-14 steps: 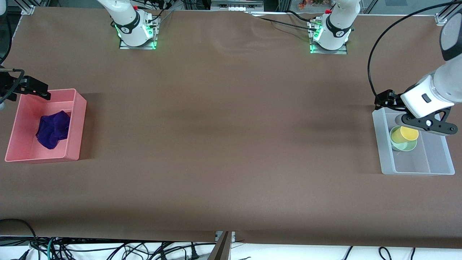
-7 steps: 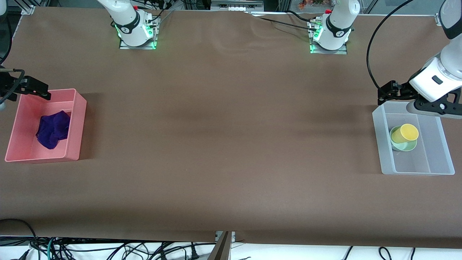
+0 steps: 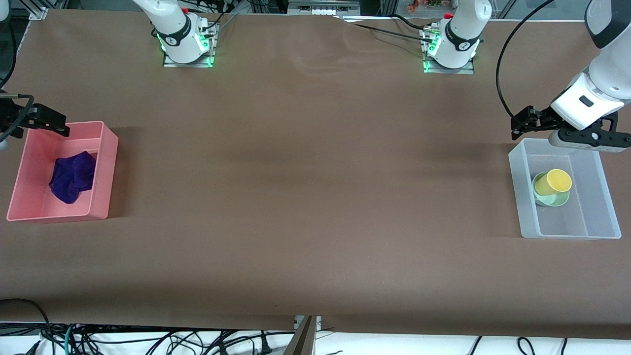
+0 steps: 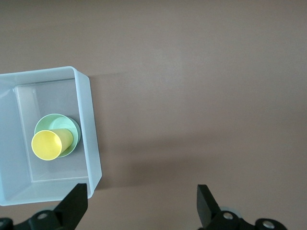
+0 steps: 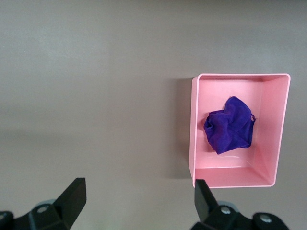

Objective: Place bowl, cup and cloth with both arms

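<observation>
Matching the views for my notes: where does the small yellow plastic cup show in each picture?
Front view: the small yellow plastic cup lies tipped in the pale mint-green bowl, inside the clear plastic bin at the left arm's end of the table.
Left wrist view: the cup in the same bowl.
Right wrist view: not in it.
Shared landmark: the clear bin.

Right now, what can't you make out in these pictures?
- Right gripper: front view's edge cuts it off; its wrist view shows open fingers only.
- Bowl: the cup lying in it covers its inside.
- Cloth: folds hide its underside in the pink bin.
</observation>
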